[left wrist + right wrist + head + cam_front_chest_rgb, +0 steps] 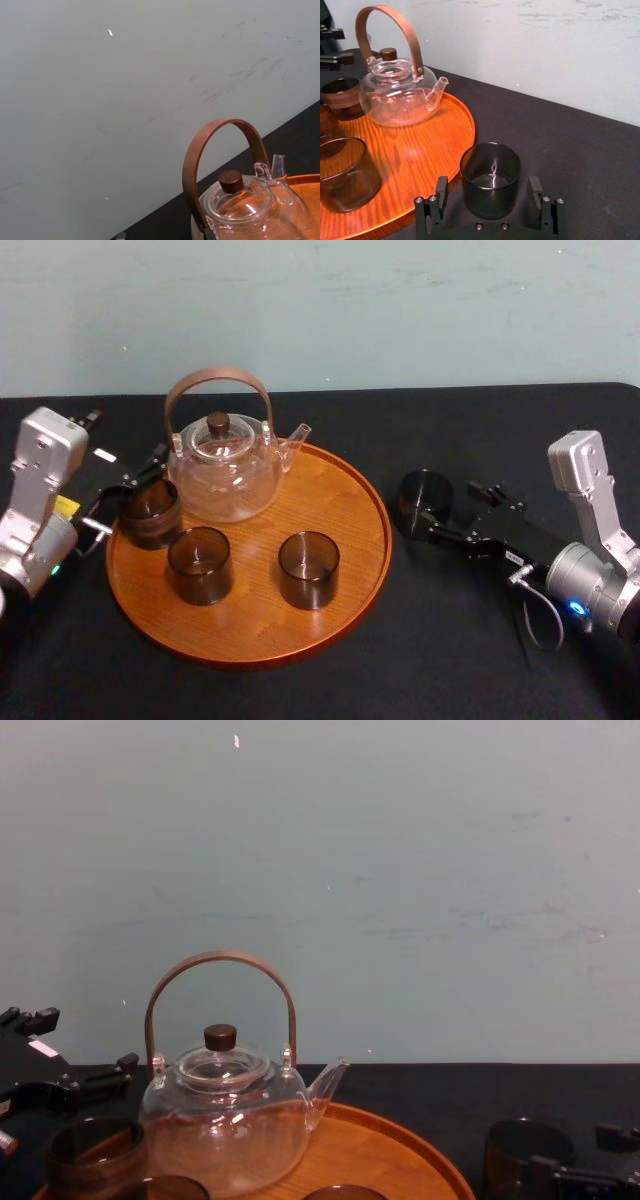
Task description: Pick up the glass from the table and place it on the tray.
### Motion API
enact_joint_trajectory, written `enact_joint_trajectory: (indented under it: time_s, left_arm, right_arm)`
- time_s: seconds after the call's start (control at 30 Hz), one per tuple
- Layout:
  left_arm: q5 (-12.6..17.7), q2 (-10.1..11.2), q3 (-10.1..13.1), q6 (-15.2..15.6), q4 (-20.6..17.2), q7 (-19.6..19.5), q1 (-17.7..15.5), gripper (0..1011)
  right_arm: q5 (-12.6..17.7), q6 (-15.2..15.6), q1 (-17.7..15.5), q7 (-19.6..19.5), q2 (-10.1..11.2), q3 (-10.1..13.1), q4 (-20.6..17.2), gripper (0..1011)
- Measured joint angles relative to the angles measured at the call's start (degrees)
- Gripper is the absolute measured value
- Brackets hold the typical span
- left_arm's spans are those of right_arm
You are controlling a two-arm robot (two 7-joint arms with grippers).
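Smoke-dark glass [490, 172], a squat straight-walled tumbler, stands upright on the black worktop [570, 140], just off the tray [255, 625] rim at 3 o'clock. The right wrist view settles what the head view leaves unclear: the right pincer [488, 184] is lined up just short of the tumbler, prongs apart, with a gap on each side. That arm reaches in low from 4 o'clock. The left pincer [134, 490] sits at the tray's 10 o'clock; its grip is open and empty.

Setting: looking like a robotics lab | evidence: black matte table [450, 670] butting against bare, scuffed pale wall [400, 310] | robot arms [590, 530] flanking it
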Motion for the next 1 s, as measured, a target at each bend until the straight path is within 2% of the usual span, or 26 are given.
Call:
enact_joint_trajectory:
  time_s: [0.43, 1.0]
  left_arm:
    - [0.0, 0.0, 0.0, 0.0, 0.0, 0.0, 0.0, 1001]
    - [0.0, 0.0, 0.0, 0.0, 0.0, 0.0, 0.0, 1001]
  right_arm:
    - [-1.4, 0.8, 2.1, -0.5, -1.1, -0.5, 1.7, 1002]
    - [-3.5, 6.0, 7.6, -0.7, -3.4, -3.0, 6.5, 1002]
